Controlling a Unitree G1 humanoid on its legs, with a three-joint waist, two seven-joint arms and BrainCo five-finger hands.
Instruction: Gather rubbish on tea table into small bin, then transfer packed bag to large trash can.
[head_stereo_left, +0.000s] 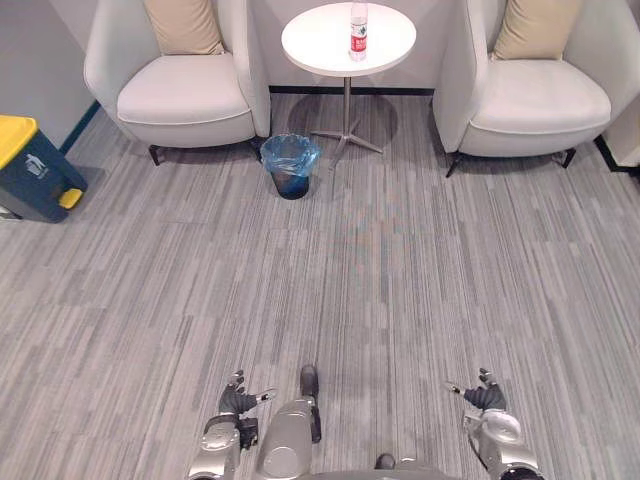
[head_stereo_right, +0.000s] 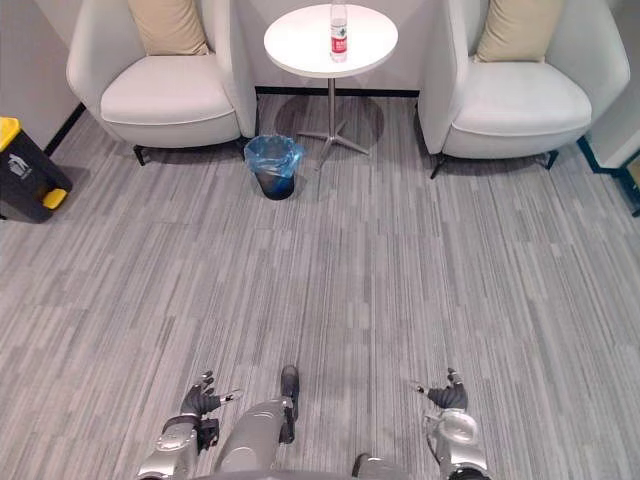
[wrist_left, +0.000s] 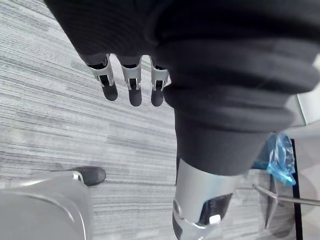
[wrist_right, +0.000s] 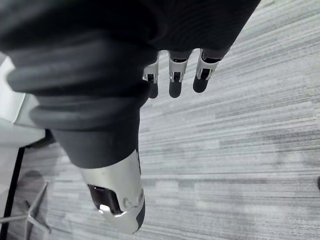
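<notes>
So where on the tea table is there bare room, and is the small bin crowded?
The tea table is bare either side of the bottle standing near its middle. The small bin sits hemmed between the left armchair and the table's base; the carpet on its near side is open.

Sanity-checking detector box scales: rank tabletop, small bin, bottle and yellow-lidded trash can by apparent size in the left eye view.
1. tabletop and yellow-lidded trash can: look about alike; the can is cut off at the picture's edge and nearer, so unranked.
2. small bin.
3. bottle.
</notes>
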